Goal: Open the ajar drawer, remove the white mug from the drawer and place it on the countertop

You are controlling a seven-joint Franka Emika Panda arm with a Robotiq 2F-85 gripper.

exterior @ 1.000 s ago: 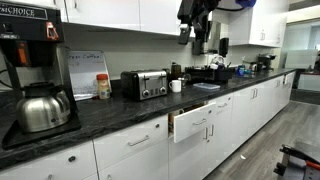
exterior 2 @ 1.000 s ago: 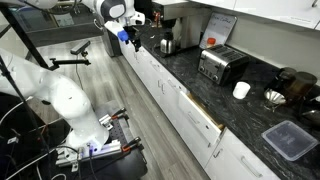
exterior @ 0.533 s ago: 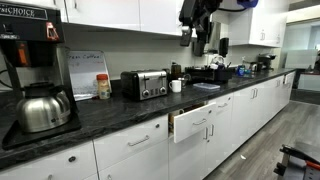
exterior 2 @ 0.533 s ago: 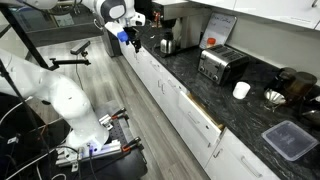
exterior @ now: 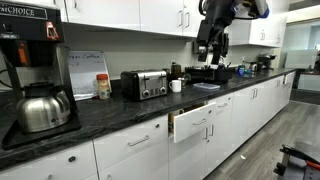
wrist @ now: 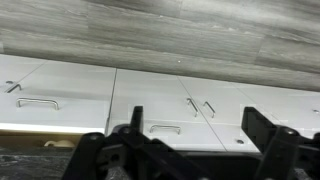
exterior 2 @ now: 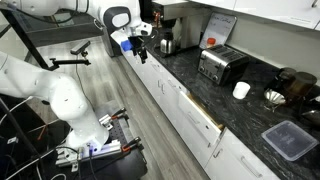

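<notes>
**A:** How does the gripper (wrist: 196, 122) stand?

**B:** Its jaws are spread wide and there is nothing between them. Through the gap the wrist view shows only white cabinet fronts and grey plank floor. The finger bases are cut off at the bottom edge of that view.

**A:** Does it touch anything?

**B:** No. In an exterior view the gripper (exterior: 209, 50) hangs in the air in front of the upper cabinets. In another, the gripper (exterior 2: 141, 55) hangs near the far end of the countertop (exterior 2: 235, 115). I cannot tell whether it is over the stone or over the floor.

**A:** Where is the drawer?

**B:** The drawer (exterior: 195, 122) is well apart from the gripper. It is ajar, its white front standing out from the neighbouring fronts with the pale wood side showing. In an exterior view the drawer (exterior 2: 205, 115) shows a thin wooden edge.

**A:** And the white mug?

**B:** It is likely in the drawer. The opening is narrow, but the wrist view shows some of the inside. The wrist view has a pale object there at lower left, which may be the mug, but I cannot be sure.

**A:** There is a mug out on top, though?

**B:** That is a second white mug (exterior: 176, 86), upright on the countertop (exterior: 120, 108) just beside the toaster (exterior: 146, 84).
</notes>
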